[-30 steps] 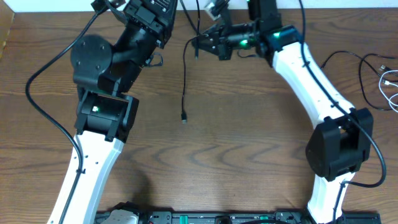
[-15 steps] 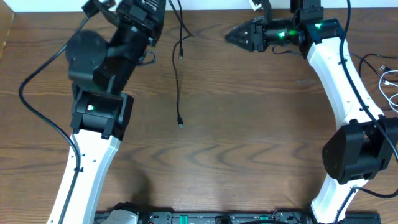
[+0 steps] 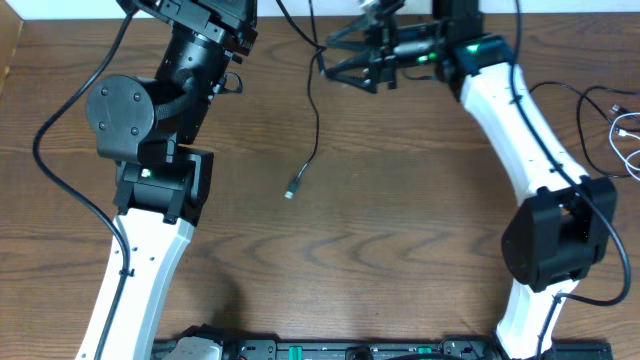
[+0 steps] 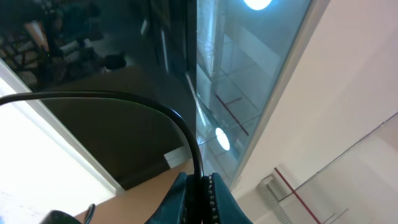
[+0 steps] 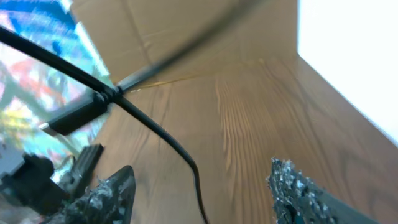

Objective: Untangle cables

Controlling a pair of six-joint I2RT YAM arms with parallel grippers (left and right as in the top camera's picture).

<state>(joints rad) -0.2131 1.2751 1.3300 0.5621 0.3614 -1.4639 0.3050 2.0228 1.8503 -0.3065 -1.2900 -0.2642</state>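
Note:
A thin black cable (image 3: 316,110) hangs from the top of the overhead view down to its small plug end (image 3: 291,191), which dangles above the wooden table (image 3: 400,220). In the left wrist view my left gripper (image 4: 202,190) is shut on this black cable (image 4: 124,99), which arcs away to the left. My right gripper (image 3: 335,58) stands open at the back of the table, right beside the cable. The right wrist view shows the cable (image 5: 186,158) running between its spread fingers (image 5: 109,193), touching neither. No white cord is tangled with it here.
More thin cords, black (image 3: 590,100) and white (image 3: 627,135), lie at the table's right edge. The thick black wires of the left arm (image 3: 60,160) loop out at the left. A black bar (image 3: 350,350) runs along the front edge.
My right gripper has opened and swung left to straddle the black cable. The left arm lifted a little; the hanging cable and its plug end swung slightly.

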